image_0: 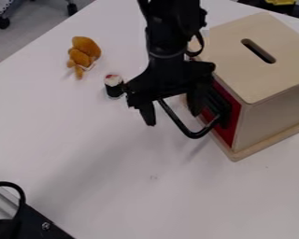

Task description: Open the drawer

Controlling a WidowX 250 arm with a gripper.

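The black gripper (171,115) hangs in front of the wooden box (264,70), its two fingers spread apart. A red drawer front (226,130) sits in the box's left-facing side, looking level with the box wall. From it a black looped handle (192,135) sticks out toward the lower left. Part of the handle passes between the spread fingers in this view; whether either finger touches it I cannot tell. The gripper's body and right finger hide the upper part of the drawer front.
Left of the gripper, a small black and white roll-like object (114,86) stands on the white table (114,186). An orange-brown plush toy (83,53) lies farther up and left. Black equipment with a cable (33,224) occupies the lower left corner. The box top has a slot.
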